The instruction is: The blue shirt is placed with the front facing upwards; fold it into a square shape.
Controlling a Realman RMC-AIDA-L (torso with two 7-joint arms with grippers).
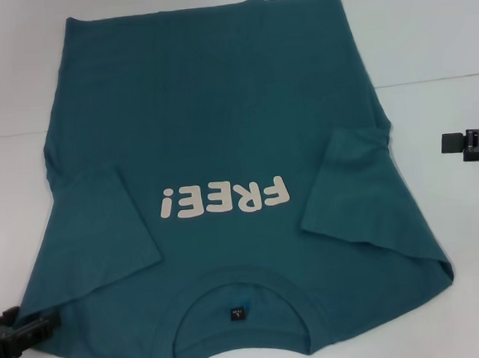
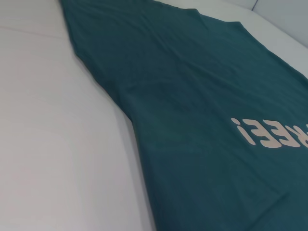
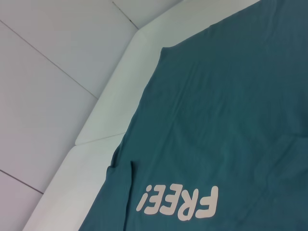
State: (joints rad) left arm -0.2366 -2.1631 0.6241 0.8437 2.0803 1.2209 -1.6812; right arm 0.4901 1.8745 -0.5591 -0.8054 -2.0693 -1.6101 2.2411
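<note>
Here the blue shirt (image 1: pixel 219 131) lies flat on a white table (image 1: pixel 427 31) — grippers' (image 1: pixel 11 334) state unclear.

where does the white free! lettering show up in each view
Head view: FREE! lettering at centre, on the blue shirt.
Left wrist view: partly cut off at the right edge.
Right wrist view: low, near the bottom edge.
Shared landmark: the lettering itself.

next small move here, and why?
Probably close the left gripper on the shoulder corner of the blue shirt: both sleeves are already folded inward, the body is still full length, and that gripper sits at that corner; the right gripper waits off the cloth.
</note>
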